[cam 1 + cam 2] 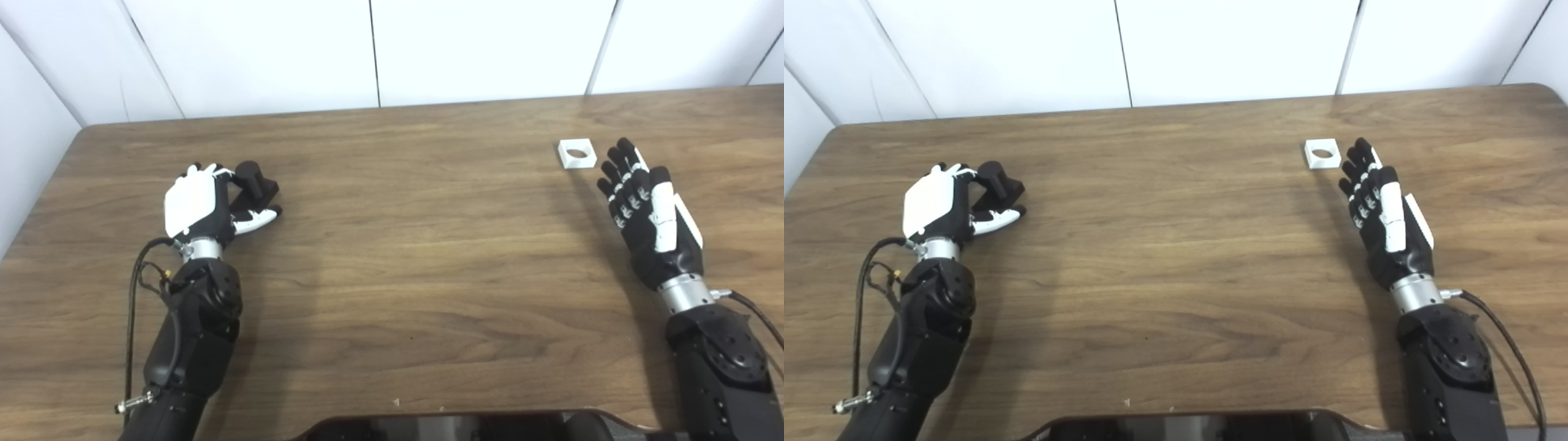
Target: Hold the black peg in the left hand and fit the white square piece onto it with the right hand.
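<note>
Right hand (649, 211): fingers (621, 177) are extended and slightly spread, nothing held, tips directed toward the far table edge. The small white square plastic piece with a round hole (577, 153) is seen flat on the brown wood-grain table (416, 257), just beyond and slightly to the left of those fingertips, not touched. Left hand (199, 205): fingers are curled about the black peg, a cylinder on a block base (256, 180), thumb beneath; whether it is lifted or rests on the table cannot be told. The peg's long axis appears tilted up and away. The two parts are well apart; the white piece is far nearer the right hand, so a short forward-left reach is judged to be required.
</note>
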`<state>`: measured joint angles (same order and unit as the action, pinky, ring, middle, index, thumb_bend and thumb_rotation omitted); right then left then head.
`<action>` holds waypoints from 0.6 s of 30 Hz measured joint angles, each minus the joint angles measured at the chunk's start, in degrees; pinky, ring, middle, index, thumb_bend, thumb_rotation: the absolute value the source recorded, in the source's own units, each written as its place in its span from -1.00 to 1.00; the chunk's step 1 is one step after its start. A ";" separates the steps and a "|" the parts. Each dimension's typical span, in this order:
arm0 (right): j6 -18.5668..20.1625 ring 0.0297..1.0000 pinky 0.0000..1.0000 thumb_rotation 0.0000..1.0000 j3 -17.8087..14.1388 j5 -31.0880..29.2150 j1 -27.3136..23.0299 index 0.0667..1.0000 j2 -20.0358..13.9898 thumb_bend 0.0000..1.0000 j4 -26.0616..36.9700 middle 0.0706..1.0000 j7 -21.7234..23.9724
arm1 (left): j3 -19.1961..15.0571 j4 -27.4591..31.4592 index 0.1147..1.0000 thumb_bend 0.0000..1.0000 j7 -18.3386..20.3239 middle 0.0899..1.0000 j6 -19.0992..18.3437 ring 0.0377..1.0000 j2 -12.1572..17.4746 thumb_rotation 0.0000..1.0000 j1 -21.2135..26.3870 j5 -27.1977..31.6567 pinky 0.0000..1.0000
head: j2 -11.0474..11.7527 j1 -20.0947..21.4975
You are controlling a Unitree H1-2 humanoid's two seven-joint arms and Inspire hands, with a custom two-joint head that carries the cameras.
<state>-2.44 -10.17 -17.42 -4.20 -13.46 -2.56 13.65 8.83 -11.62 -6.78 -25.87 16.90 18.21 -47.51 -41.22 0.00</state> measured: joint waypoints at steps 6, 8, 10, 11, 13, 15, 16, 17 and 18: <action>-0.12 1.00 1.00 1.00 -0.01 0.01 0.00 1.00 -0.01 0.12 -0.03 1.00 0.00 | -0.14 -0.45 0.10 0.45 -2.72 0.75 2.50 1.00 -0.20 -0.67 0.08 1.79 1.00 | 0.18 0.00; -0.48 1.00 1.00 1.00 0.01 0.01 -0.01 1.00 -0.02 0.12 -0.08 1.00 0.03 | -0.19 -0.54 0.09 0.44 -3.31 0.75 3.03 1.00 -0.28 -0.71 0.17 2.44 1.00 | 0.18 0.00; -0.49 1.00 1.00 1.00 0.02 0.01 -0.02 1.00 -0.03 0.13 -0.09 1.00 0.05 | -0.19 -0.54 -0.01 0.30 -3.76 0.74 3.26 1.00 -0.35 -0.79 0.19 2.75 1.00 | 0.18 0.00; -0.49 1.00 1.00 1.00 0.03 0.01 -0.02 1.00 -0.03 0.13 -0.09 1.00 0.05 | -0.19 -0.54 -0.08 0.17 -3.92 0.74 3.28 1.00 -0.38 -0.83 0.19 2.85 1.00 | 0.26 0.00; -0.48 1.00 1.00 1.00 0.05 0.01 -0.02 1.00 -0.04 0.12 -0.09 1.00 0.06 | -0.18 -0.54 -0.13 0.07 -4.15 0.73 3.40 1.00 -0.41 -0.86 0.19 2.95 1.00 | 0.26 0.00; -0.48 1.00 1.00 1.00 0.07 0.01 -0.02 1.00 -0.05 0.13 -0.09 1.00 0.07 | -0.17 -0.55 -0.15 0.05 -4.43 0.73 3.60 0.99 -0.49 -0.87 0.19 3.07 1.00 | 0.26 0.09; -0.48 1.00 1.00 1.00 0.06 0.00 -0.01 1.00 -0.06 0.13 -0.08 1.00 0.07 | -0.20 -0.56 -0.15 0.04 -4.75 0.73 3.70 1.00 -0.52 -0.87 0.19 3.22 1.00 | 0.26 0.09; -0.48 1.00 1.00 1.00 0.06 -0.04 -0.02 1.00 -0.06 0.12 -0.08 1.00 0.07 | -0.30 -0.56 -0.15 0.04 -4.88 0.73 3.89 1.00 -0.52 -0.87 0.19 3.37 1.00 | 0.26 0.09; -0.48 1.00 1.00 1.00 0.06 -0.10 -0.02 1.00 -0.06 0.12 -0.08 1.00 0.07 | -0.43 -0.56 -0.15 0.04 -4.92 0.73 4.04 1.00 -0.53 -0.88 0.20 3.89 1.00 | 0.26 0.09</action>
<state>-2.92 -10.11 -17.52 -4.22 -13.52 -2.63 13.73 8.40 -12.18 -11.70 -21.83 16.37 18.41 -43.62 -40.96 0.09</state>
